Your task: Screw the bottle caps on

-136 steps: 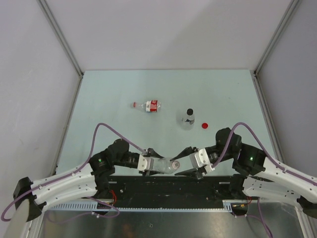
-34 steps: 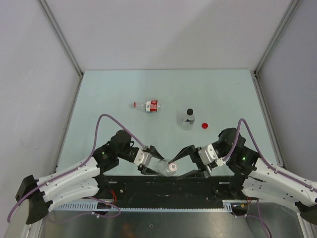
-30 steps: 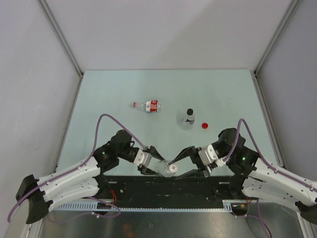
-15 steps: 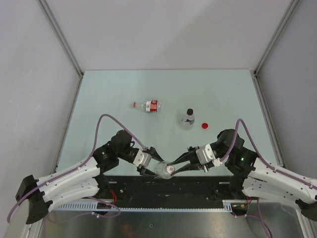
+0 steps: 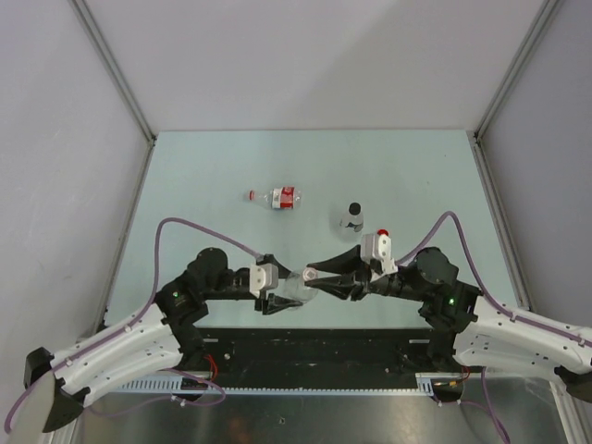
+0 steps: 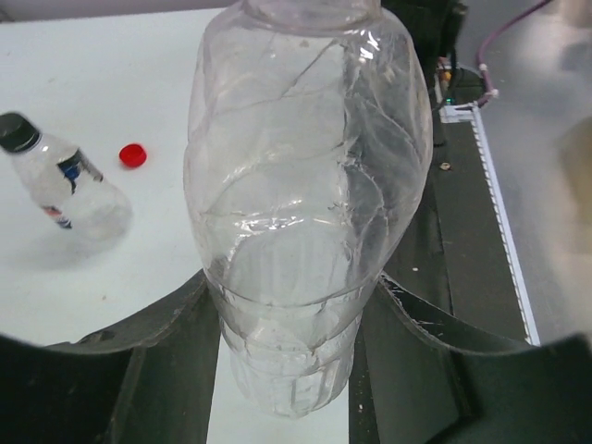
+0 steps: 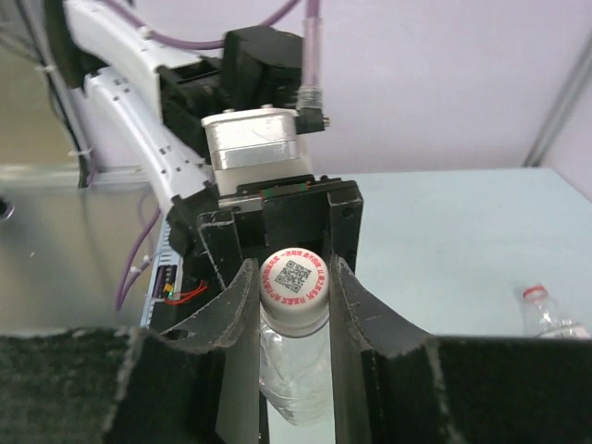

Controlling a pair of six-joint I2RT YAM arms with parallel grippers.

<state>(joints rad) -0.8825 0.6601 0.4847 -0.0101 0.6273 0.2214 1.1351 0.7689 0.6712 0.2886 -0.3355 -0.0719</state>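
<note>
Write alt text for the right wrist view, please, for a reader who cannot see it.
The right gripper grips a white cap printed with a QR code, seated on the neck of a clear bottle. Behind it, the left gripper holds that bottle, and another bottle lies on the table at far right.

So the table (image 5: pixel 203 166) is a pale mint-green sheet, boxed in by plain grey walls (image 5: pixel 305 55) with silver metal rails (image 5: pixel 111 65) at the corners. The near edge has a black plate (image 5: pixel 314 351), then a white slotted strip (image 5: pixel 305 389) (cable duct, I think) and brushed steel (image 5: pixel 305 421).
</note>
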